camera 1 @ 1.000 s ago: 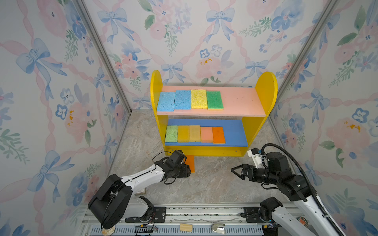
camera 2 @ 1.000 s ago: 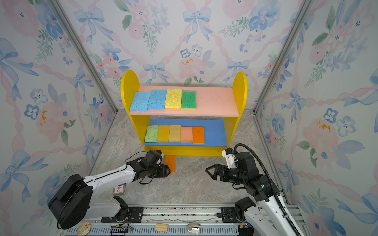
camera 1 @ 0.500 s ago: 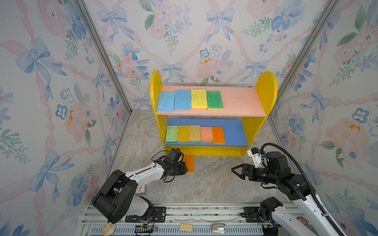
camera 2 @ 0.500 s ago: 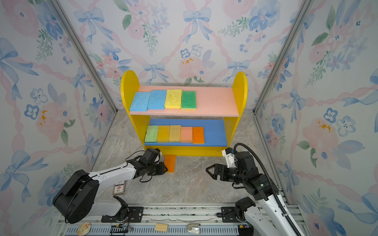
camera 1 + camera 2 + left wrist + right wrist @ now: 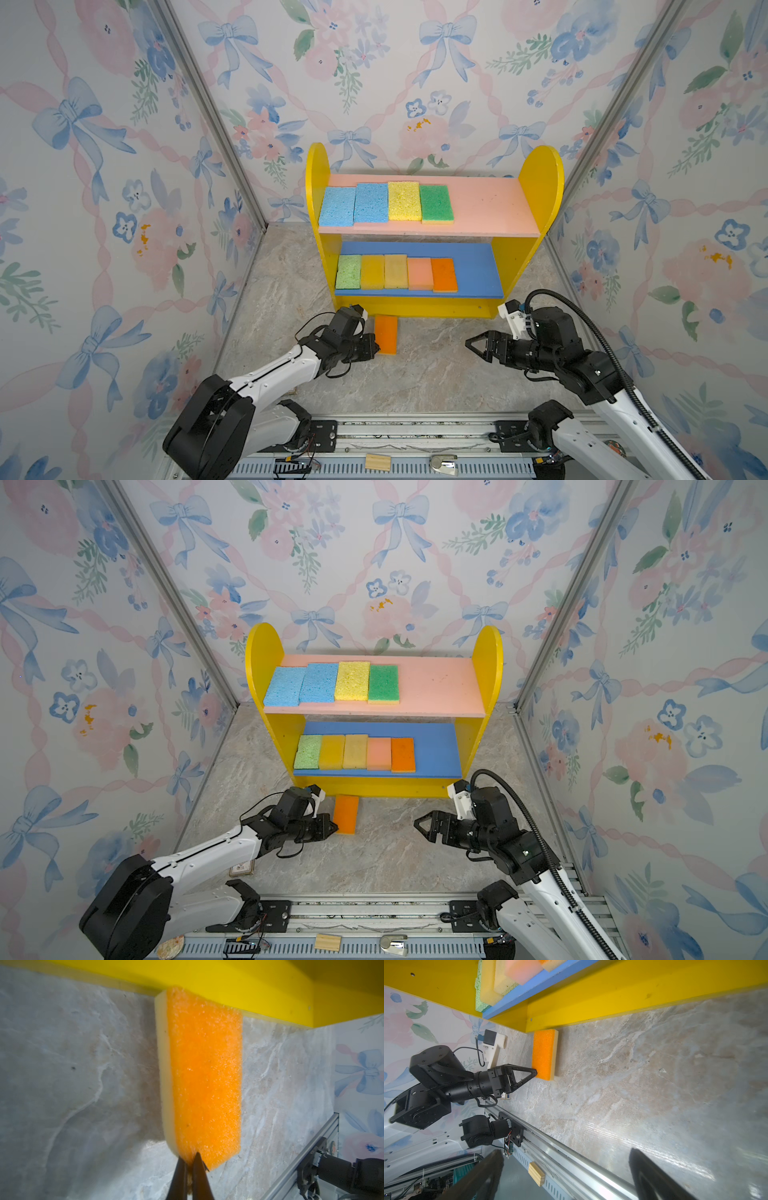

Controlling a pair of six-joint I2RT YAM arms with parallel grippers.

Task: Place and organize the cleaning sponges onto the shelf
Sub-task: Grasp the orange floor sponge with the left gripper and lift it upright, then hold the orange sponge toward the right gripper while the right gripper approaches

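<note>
An orange sponge (image 5: pixel 385 334) (image 5: pixel 346 814) with a pale yellow underside lies on the marble floor, its far end against the shelf's (image 5: pixel 540 174) (image 5: pixel 486 654) yellow base. My left gripper (image 5: pixel 376 349) (image 5: pixel 334 828) (image 5: pixel 190 1160) (image 5: pixel 535 1073) is shut on that orange sponge's (image 5: pixel 205 1084) (image 5: pixel 543 1055) near corner. The pink upper board (image 5: pixel 486 208) carries two blue, a yellow and a green sponge. The blue lower board (image 5: pixel 478 270) holds a row of green, yellow, peach and orange ones. Off to the right, my right gripper (image 5: pixel 469 344) (image 5: pixel 417 824) (image 5: pixel 564 1151) hovers open over the floor, holding nothing.
Floral walls close in on three sides. A metal rail (image 5: pixel 415 430) runs along the front edge, with a small wooden block (image 5: pixel 377 462) (image 5: pixel 536 1174) and a metal piece (image 5: pixel 444 462) just below it. A small card (image 5: pixel 241 868) lies by the left arm.
My left gripper's jaws have closed onto the near corner of the orange sponge on the floor. The right arm has stayed still and open.
</note>
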